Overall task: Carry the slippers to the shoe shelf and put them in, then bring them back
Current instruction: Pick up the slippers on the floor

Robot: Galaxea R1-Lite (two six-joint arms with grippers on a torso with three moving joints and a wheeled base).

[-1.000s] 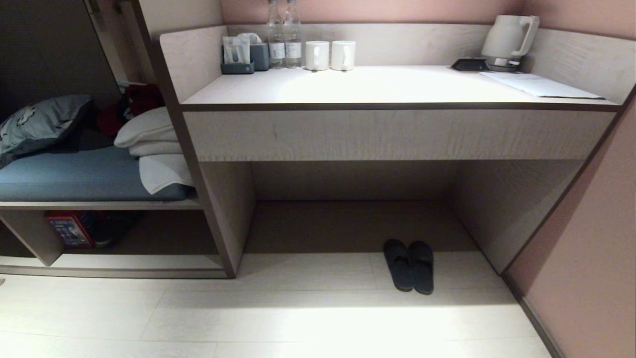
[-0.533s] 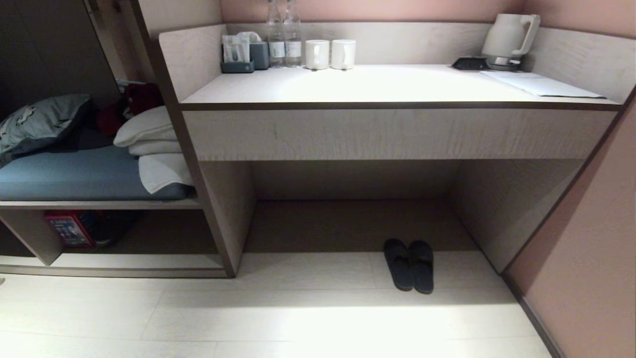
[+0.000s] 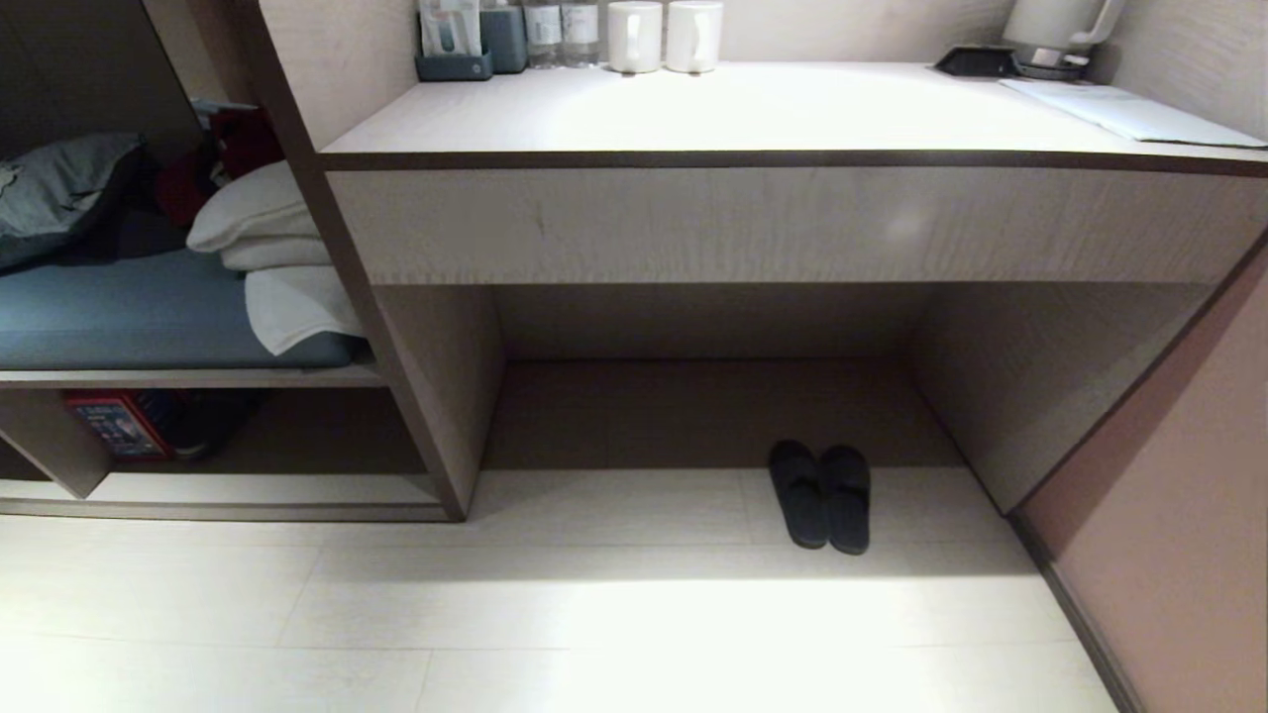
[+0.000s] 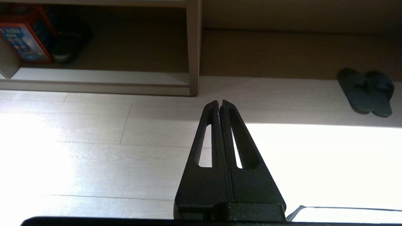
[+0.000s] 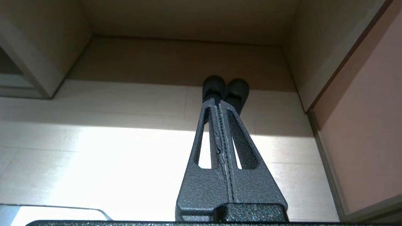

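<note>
Camera tipped lower | slippers (image 3: 820,495) unmoved: flat, dark pair

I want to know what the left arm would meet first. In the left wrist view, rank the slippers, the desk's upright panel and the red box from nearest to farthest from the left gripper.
From the left gripper:
1. Desk's upright panel, just ahead of the tips.
2. Slippers, off to one side on the floor.
3. Red box, farthest, deep in the shoe shelf on the other side.
</note>
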